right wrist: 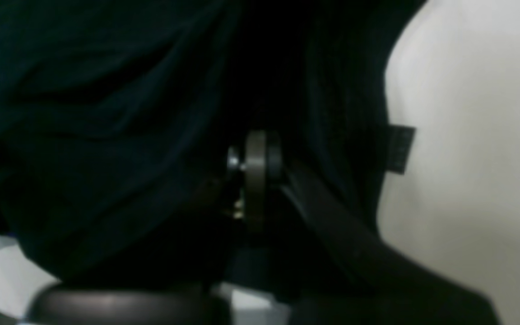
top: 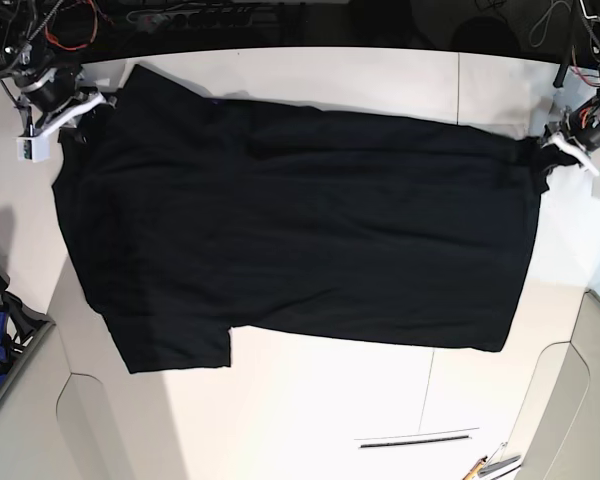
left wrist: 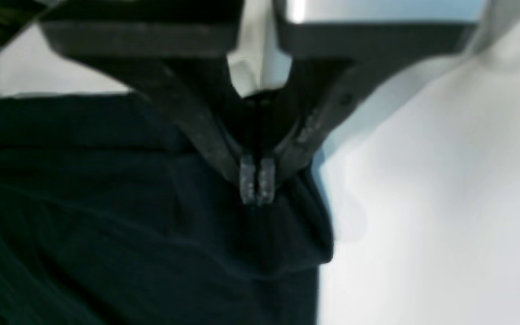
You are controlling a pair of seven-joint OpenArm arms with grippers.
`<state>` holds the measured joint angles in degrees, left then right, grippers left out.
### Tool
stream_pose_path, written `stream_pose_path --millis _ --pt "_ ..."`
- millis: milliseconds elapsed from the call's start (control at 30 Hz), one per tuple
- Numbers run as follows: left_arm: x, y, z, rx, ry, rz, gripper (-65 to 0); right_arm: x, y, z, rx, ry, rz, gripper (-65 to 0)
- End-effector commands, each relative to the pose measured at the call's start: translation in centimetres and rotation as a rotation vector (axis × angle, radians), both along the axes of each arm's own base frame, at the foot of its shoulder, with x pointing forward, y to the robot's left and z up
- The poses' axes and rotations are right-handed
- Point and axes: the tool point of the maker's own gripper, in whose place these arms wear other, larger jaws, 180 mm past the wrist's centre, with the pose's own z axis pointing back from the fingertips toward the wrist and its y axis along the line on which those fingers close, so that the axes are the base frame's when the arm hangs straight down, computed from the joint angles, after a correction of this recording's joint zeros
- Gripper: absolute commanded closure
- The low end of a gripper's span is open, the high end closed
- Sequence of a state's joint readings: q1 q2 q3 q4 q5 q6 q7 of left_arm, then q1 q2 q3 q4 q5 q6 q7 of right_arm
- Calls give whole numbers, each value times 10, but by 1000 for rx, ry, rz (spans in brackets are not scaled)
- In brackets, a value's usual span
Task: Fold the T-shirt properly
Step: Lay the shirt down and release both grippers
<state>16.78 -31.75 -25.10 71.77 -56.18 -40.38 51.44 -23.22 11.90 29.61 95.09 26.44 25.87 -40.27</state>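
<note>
One T-shirt (top: 300, 230) lay spread out with its far corners held up, plain black side up, across the white table (top: 310, 420). Left pincer (left wrist: 256, 189) pinched its right edge; right pincer (right wrist: 253, 180) gripped its far-left corner. Small side tag (right wrist: 400, 149) unreadable.

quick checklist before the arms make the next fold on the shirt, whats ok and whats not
1. Left tool shut on the T-shirt edge: ok, its tips are pinched together in the black cloth.
2. Right tool grip on the cloth: cannot tell; its wrist view is dark and the shut tips show only faintly against the black cloth.
3. Shirt spread flat on the table: not ok yet, its far corners are held up in the air.
4. Shirt within the table's edges: ok, no edge hangs off in the base view.
5. Print side: cannot tell; only plain black cloth shows.
6. Landing area in front of the shirt: ok, bare apart from a small tool at the table's edge.
</note>
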Motion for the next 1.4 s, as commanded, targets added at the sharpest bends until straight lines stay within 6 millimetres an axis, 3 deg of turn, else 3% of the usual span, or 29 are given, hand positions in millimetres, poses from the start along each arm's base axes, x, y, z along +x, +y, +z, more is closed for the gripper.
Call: stream_pose_path --millis 0,233,467,600,767,900,1000,1133,1233,1367 --pt "-35 11 -16 52 150 -28 0 -2 -8 6 -34 2 10 0" --pt "-69 28 -9 -12 162 93 0 -16 -22 11 -78 34 20 0" --pt "-97 23 -10 -107 168 200 0 -14 -18 14 -29 17 6 0" --pt "-87 30 4 -156 94 259 0 -7 -14 26 -41 -18 22 0" --pt "-69 38 40 -208 -27 280 0 11 -4 60 -87 -107 76 0" --pt "-58 50 71 -186 -119 278 -170 30 1 96 -168 -210 117 0" --pt "-53 53 85 -156 -159 267 -203 48 -5 118 -271 -277 127 0" --pt "-46 50 93 -140 -184 244 -203 79 -22 147 -379 -409 73 -281" --pt "-46 50 95 -142 -190 243 -203 99 -36 156 -436 -448 49 -313" --pt "-45 50 95 -144 -194 242 -203 129 -66 142 -409 -430 2 -314"
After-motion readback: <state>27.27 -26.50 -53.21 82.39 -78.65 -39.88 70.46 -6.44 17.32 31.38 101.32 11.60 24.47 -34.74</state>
